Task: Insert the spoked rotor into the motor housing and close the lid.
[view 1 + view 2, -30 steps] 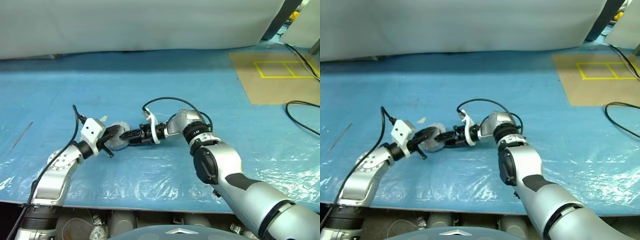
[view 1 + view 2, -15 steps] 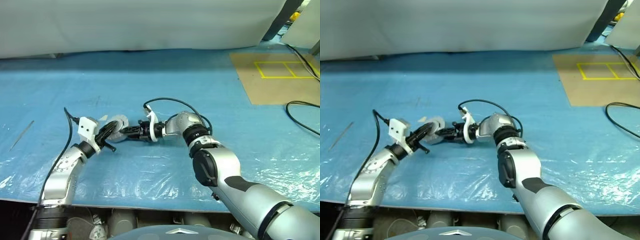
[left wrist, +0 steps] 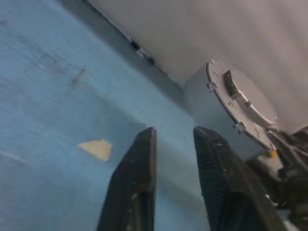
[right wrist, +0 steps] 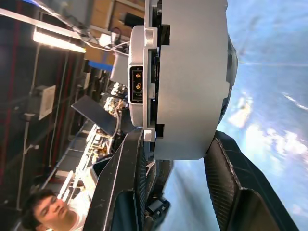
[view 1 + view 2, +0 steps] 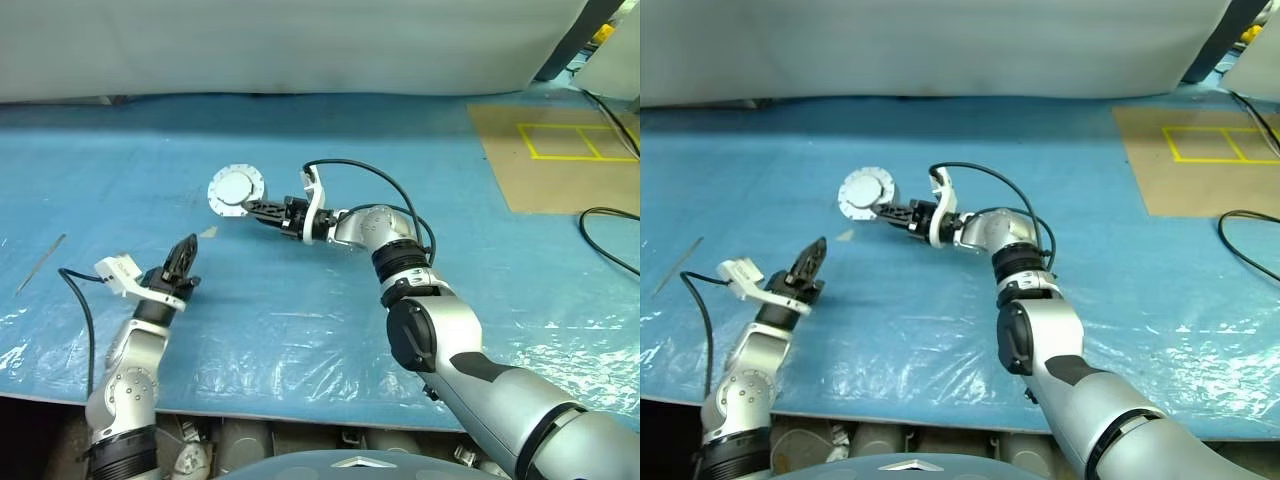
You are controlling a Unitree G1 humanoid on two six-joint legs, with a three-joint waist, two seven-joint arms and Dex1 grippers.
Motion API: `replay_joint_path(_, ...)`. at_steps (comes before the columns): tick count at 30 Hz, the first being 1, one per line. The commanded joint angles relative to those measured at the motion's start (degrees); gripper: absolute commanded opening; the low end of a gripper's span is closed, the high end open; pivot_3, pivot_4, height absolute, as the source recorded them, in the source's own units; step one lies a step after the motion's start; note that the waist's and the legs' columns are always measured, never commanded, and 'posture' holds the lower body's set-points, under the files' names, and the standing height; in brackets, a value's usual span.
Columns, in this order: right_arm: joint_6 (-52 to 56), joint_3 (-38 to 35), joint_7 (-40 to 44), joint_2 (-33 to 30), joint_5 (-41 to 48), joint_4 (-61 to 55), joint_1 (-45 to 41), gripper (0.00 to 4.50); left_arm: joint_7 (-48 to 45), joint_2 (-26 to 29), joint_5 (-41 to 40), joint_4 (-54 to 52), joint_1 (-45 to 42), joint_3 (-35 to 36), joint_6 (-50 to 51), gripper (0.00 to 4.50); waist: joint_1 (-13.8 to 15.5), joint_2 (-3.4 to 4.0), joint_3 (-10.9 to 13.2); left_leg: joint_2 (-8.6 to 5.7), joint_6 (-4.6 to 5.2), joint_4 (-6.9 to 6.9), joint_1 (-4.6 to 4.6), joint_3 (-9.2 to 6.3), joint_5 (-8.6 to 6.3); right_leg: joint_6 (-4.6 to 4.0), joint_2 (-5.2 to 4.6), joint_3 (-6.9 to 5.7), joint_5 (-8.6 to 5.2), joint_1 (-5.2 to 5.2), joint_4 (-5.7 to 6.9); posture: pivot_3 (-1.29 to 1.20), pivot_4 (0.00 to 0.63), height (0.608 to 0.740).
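Right pincer [image 5: 255, 208] grips round, smooth silver motor housing [image 5: 236, 189].

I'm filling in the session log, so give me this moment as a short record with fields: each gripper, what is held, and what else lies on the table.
right gripper: shut on the motor housing, holding it up above the blue table cover
motor housing: closed with its lid on, flat round face toward the head camera
left gripper: open, holding nothing, apart from the housing
other items: small tan scrap and a thin rod on the cover; brown board with yellow lines at the far right
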Motion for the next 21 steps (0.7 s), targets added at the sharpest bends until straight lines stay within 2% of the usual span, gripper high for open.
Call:
replay_joint_path(1, -0.24, -2.18, 1.11, 0.27, 4.74, -2.44, -3.26, 1.34, 1.01, -2.25, -7.27, -3.89, -1.8, 0.63, 1.09, 2.52, 0.1, 0.0, 0.0, -0.01, 0.0, 0.01, 0.02, 0.0, 0.0, 0.0, -0.01, 0.01, 0.0, 0.03, 0.0, 0.0, 0.15, 0.74)
replay_joint_path(6, -0.58, -2.14, 0.49, -0.16, 5.63, -2.13, -3.24, 1.34, 2.96, -3.64, -11.54, -5.09, -3.52, 0.37, 2.02, 4.26, 0.04, -0.02, 0.01, -0.02, 0.0, 0.02, -0.01, -0.02, 0.0, 0.01, 0.02, 0.03, 0.0, 0.02, -0.02, 0.0, 0.15, 0.74)
replay_joint_path(7, -0.29, -1.75, 0.77, -0.22, 5.57, -2.44, -2.97, 1.34, 4.38, -3.83, -12.9, -5.04, -4.07, 0.72, 2.38, 4.41, -0.01, -0.02, 0.01, -0.01, 0.0, 0.02, -0.01, -0.03, 0.01, 0.01, 0.04, 0.03, 0.0, 0.02, -0.02, 0.0, 0.15, 0.74)
replay_joint_path(11, 0.86, -0.78, 1.76, -0.15, 5.6, -3.17, -2.34, 1.34, 6.16, -2.52, -16.25, -4.76, -4.81, 0.34, 5.35, 4.41, -0.04, -0.04, 0.02, -0.02, 0.0, 0.03, -0.04, -0.04, 0.0, 0.02, 0.04, 0.03, 0.01, 0.02, -0.04, 0.0, 0.15, 0.74)
replay_joint_path(21, 6.18, 3.52, 6.74, 0.02, 6.45, -8.24, -0.37, 1.34, 7.86, -2.06, -17.65, -3.12, -7.14, -0.79, 7.55, 4.41, 0.21, -0.04, 0.02, -0.02, 0.0, 0.11, -0.06, -0.16, 0.01, 0.07, 0.05, 0.01, 0.04, 0.04, -0.02, 0.0, 0.15, 0.74)
